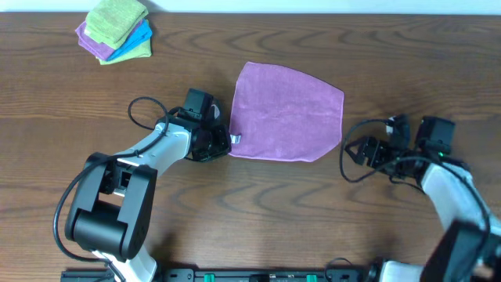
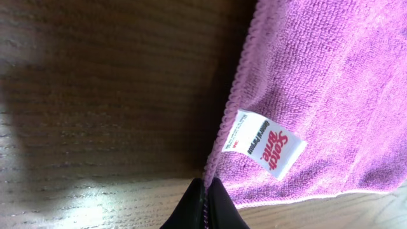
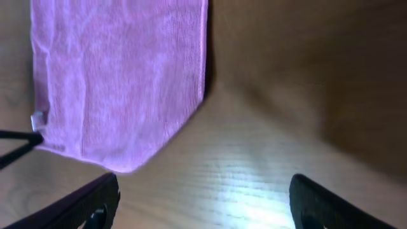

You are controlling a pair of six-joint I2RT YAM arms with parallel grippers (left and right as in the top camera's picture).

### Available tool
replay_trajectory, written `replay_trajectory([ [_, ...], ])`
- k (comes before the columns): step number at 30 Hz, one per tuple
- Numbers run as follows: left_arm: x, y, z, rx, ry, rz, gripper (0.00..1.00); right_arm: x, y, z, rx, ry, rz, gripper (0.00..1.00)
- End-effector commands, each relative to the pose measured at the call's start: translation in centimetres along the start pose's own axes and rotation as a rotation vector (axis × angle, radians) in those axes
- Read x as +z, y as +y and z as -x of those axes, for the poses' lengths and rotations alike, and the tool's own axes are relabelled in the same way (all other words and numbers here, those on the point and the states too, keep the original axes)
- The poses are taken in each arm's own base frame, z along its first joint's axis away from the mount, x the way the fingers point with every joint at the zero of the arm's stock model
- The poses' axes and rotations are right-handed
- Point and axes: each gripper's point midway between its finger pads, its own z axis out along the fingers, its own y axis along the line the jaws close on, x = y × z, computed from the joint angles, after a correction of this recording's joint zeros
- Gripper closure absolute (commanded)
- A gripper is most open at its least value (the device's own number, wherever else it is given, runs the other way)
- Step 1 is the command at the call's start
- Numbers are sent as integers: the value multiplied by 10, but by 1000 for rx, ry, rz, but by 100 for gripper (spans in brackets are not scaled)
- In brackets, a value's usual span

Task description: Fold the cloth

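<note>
**On the tabletop: lilac cloth lying flat, fold looks barely started**

Right at the cloth's (image 1: 288, 113) tag corner, the left gripper (image 1: 221, 143) has its fingertips pressed tight together. In the left wrist view the purple hem runs straight down into that closed pinch, so I'd say it has hold of the cloth's edge just below the white tag (image 2: 264, 143).

Off the cloth's opposite side sits the right gripper (image 1: 362, 150). It's near that edge but clearly apart from it. Its jaws are spread wide with only bare wood between them, so it's holding nothing.

The cloth itself is spread flat on the tabletop (image 1: 258, 204) between the two arms, smooth with only faint creases. It doesn't read as a clean square. The corner nearest the right gripper looks clipped off on a diagonal, maybe turned under, but I can't tell for sure. I also can't make out a doubled-up edge anywhere, so I can't say whether a first fold is already in.

My read is that we're early on. One corner is gripped, nothing is lifted, and no half is laid over the other. The whole carry-over and flatten part looks undone.

Far off beyond the cloth's tag side is a stack of folded cloths (image 1: 115, 31), green, blue and purple, not involved.
</note>
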Motion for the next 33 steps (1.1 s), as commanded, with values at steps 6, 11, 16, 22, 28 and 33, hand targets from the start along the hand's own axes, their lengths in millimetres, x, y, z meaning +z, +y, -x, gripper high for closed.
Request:
replay_trajectory([
  [6, -4, -1, 0, 21, -11, 0, 94, 45, 2, 9, 117, 11, 206, 15],
  [11, -4, -1, 0, 20, -11, 0, 94, 58, -4, 21, 140, -28, 233, 15],
  [16, -4, -2, 2, 19, -17, -4, 94, 70, -2, 20, 155, -19, 243, 14],
  [22, -4, -7, 6, 11, -33, -24, 94, 101, 19, -2, 116, 63, 268, 15],
  [28, -4, -7, 7, 10, -35, -26, 94, 120, 34, -14, 138, 106, 295, 15],
  [33, -4, -7, 9, 14, -47, -23, 94, 114, 50, -20, 138, 149, 392, 21],
])
